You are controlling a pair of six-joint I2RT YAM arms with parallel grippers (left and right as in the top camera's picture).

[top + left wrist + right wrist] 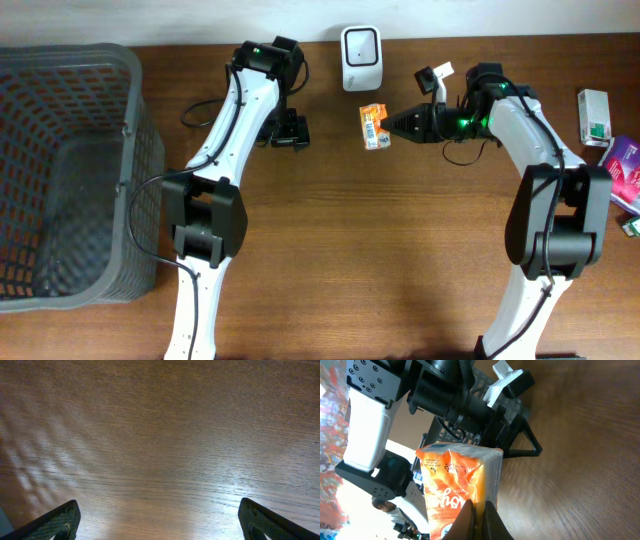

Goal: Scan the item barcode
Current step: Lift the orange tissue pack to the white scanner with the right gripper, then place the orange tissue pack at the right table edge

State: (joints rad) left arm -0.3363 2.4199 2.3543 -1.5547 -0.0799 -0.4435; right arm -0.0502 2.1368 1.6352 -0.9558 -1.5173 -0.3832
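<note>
Orange snack packet (374,127) is at upper centre of the overhead frame, just below the white scanner (360,45), its edge pinched in my fully closed right end effector (397,124). I judge it light, crinkly and slippery, so the seam is the safest hold. My left end effector (290,130) gapes wide, empty.

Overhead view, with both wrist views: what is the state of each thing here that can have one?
Orange snack packet: pinched at one end between shut fingers.
Right two-finger gripper: shut on that packet.
Left two-finger gripper: open, holding nothing, above bare wood.
White barcode scanner: standing upright, untouched.
Grey plastic mesh basket: empty.
Green-and-white carton: lying at the table's right edge.
</note>
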